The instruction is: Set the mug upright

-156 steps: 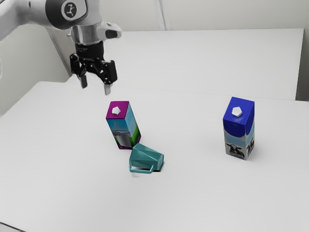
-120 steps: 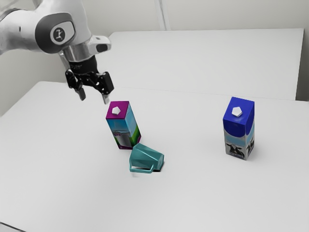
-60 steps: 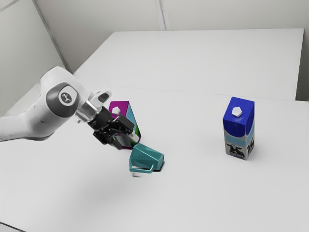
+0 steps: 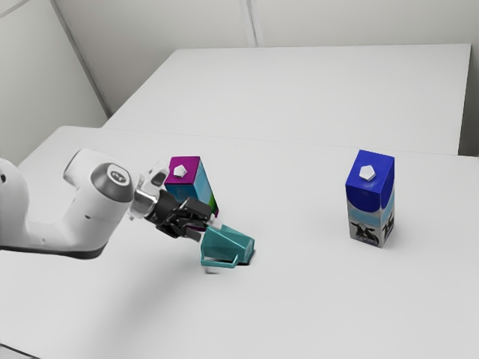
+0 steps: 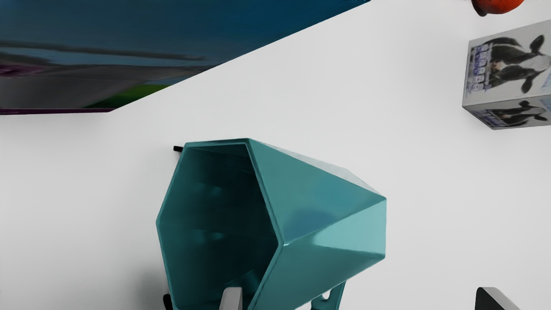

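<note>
My gripper (image 4: 210,230) is low over the table, tilted toward the exterior view's right, just beside the mouth of the teal mug (image 4: 230,245). The faceted mug lies on its side, its mouth facing the hand and its handle toward the exterior view's near side. In the wrist view the open gripper (image 5: 359,297) has its fingertips wide apart, one overlapping the rim of the mug (image 5: 331,206). Whether that finger touches the mug I cannot tell. Part of the handle shows between the fingertips.
A purple-topped carton (image 4: 196,183) stands upright right beside the hand and mug. Farther off, toward the exterior view's right, is a blue carton (image 4: 370,198). A red-orange object (image 5: 499,5) sits near that carton in the wrist view. White table (image 4: 314,307) surrounds them.
My hand has come down from above the purple-topped carton, tilted over, and moved in beside the mug's mouth. The mug and both cartons have stayed where they were.
</note>
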Robot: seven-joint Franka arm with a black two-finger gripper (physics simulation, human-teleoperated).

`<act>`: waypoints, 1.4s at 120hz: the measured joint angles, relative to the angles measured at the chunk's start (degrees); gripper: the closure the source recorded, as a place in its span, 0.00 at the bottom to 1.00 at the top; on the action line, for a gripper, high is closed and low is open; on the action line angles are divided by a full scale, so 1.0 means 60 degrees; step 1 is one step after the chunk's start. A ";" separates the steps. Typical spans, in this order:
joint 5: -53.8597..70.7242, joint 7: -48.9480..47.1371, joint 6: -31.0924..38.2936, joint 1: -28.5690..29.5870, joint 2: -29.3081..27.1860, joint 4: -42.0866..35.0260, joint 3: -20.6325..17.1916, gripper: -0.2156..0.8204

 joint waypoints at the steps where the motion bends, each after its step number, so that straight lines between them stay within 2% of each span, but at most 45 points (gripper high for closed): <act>1: -0.0039 0.0056 0.0016 0.0000 0.0028 0.0001 0.0000 0.22; 37: -0.1084 0.1768 0.0311 0.0069 0.0680 0.0025 0.0000 0.22; 68: -0.1639 0.2812 0.0393 -0.0076 0.0629 0.0077 -0.0007 0.22; 100: -0.3398 0.3883 0.0339 -0.0400 0.0714 0.0037 -0.0032 0.23; 106: -0.3598 0.4049 0.0327 -0.0394 0.0736 0.0026 -0.0040 0.29; 122: -0.3878 0.4415 0.0307 -0.0363 0.0731 0.0025 -0.0045 0.61; 133: -0.3959 0.4623 0.0296 -0.0372 0.0643 0.0050 -0.0053 0.76; 151: -0.4106 0.4900 0.0283 -0.0505 0.0455 0.0113 -0.0132 0.88; 168: -0.4169 0.5096 0.0285 -0.0588 0.0360 0.0260 -0.0296 0.92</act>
